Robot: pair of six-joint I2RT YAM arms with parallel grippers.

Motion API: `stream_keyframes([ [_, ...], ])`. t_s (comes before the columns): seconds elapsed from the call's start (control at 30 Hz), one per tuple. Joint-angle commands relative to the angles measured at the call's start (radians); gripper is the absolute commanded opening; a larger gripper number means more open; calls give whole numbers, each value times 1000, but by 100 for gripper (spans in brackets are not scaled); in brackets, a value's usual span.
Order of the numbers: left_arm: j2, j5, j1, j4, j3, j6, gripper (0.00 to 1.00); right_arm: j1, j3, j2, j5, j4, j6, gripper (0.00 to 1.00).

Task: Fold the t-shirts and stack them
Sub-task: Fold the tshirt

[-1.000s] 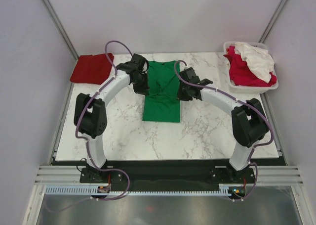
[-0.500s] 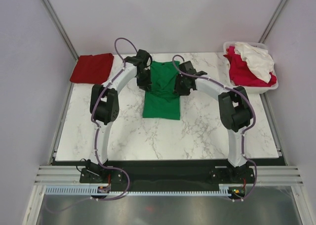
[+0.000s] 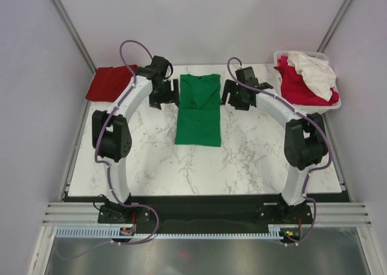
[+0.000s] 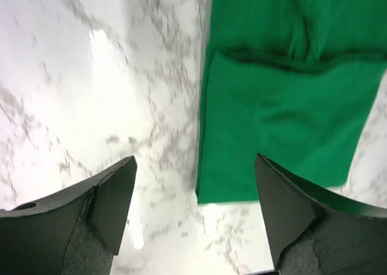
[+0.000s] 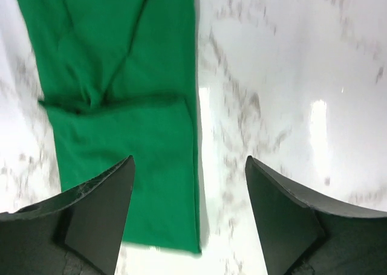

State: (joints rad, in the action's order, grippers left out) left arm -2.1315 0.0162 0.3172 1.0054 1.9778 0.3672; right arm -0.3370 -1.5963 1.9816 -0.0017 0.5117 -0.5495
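Table [image 3: 151, 160]: white marble, grey veins, glossy.
Green shirt [image 3: 198, 109]: table centre, folded into a narrow strip, crease across the middle.
Left claw [image 4: 193, 160], right claw [image 5: 188, 160]: wide, empty, flanking the strip's far half.
Red shirt [image 3: 112, 83]: folded, far-left corner.
Basket [image 3: 329, 106]: far-right corner; crimson shirt [image 3: 296, 87] and white shirt [image 3: 314, 69] heaped inside.
Walls [image 3: 199, 21]: plain pale panels.

The green t-shirt [image 3: 198, 109] lies flat in the middle of the counter [image 3: 254, 148]. It is folded into a long, narrow shape, and a crease runs across it about halfway. The dark red t-shirt [image 3: 112, 83] lies folded at the far left corner of the counter. The crimson-pink t-shirt [image 3: 297, 89] sits bunched up in the basket [image 3: 279, 57] at the far right. The white t-shirt [image 3: 314, 69] lies crumpled on top of it.
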Motion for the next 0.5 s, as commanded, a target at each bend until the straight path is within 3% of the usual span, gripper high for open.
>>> stream_keyframes([
  [0.0, 219, 54, 10, -86, -255, 44, 86, -11, 221, -154, -119, -47, 4, 82],
  [0.13, 340, 319, 14, -290, -554, 87, 87, -13, 484, -257, -380, -269, -97, 85],
  [0.27, 390, 375, 22, -451, -778, 122, 88, -20, 643, -279, -468, -390, -144, 85],
  [0.47, 375, 367, 22, -559, -890, 162, 88, -22, 722, -264, -485, -435, -170, 84],
])
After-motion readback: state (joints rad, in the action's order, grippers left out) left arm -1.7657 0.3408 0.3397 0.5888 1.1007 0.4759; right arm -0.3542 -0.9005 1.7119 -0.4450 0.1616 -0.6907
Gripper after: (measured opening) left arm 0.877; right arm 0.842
